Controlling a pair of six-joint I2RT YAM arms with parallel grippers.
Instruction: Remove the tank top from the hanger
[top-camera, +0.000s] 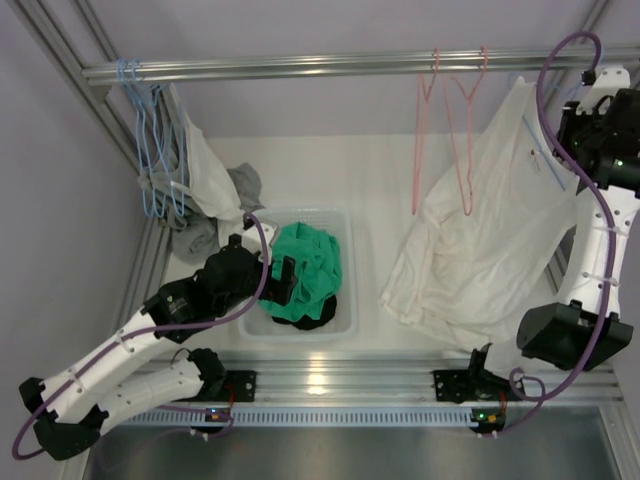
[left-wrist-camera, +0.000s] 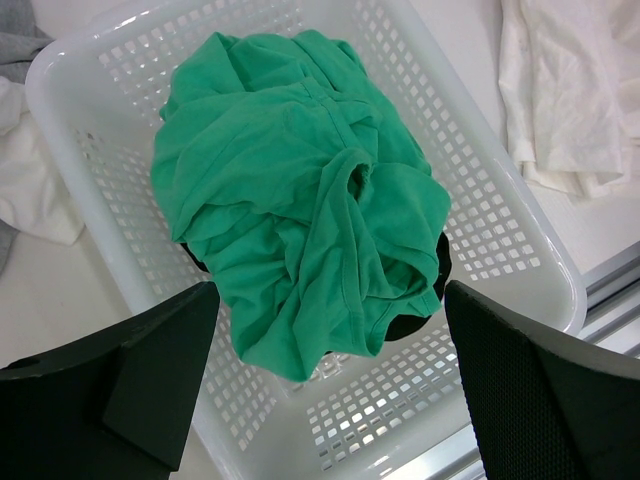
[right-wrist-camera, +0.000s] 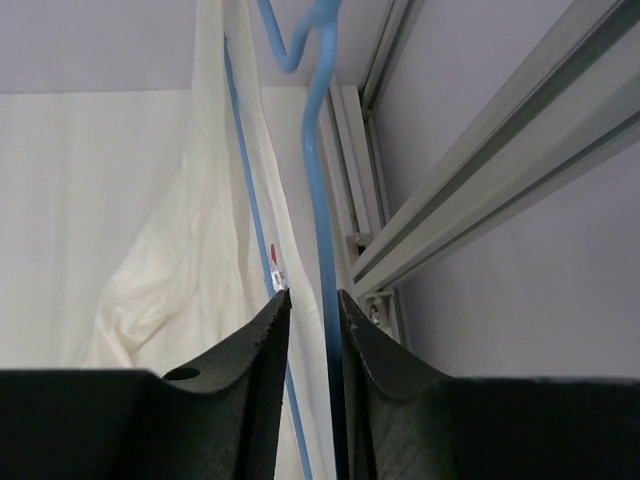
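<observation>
**Right arm at hanger, top not off yet**

Tank top (top-camera: 490, 240) hangs on the blue hanger (right-wrist-camera: 318, 150) at far right, hem pooled on the table (top-camera: 370, 170). Right gripper (right-wrist-camera: 312, 300) jaws are narrowed around the hanger wire; can't tell if truly clamped. Left gripper (left-wrist-camera: 330, 340) is spread wide and empty over the basket (left-wrist-camera: 500, 200) of green cloth (left-wrist-camera: 300, 200). Next, likely: steady the hanger, bring the left arm across, and slip the straps off.

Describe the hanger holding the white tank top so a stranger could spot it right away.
Follow the metal rail to its right end. The hanger there is blue and carries the white tank top; the pink hangers beside it are bare.
</observation>
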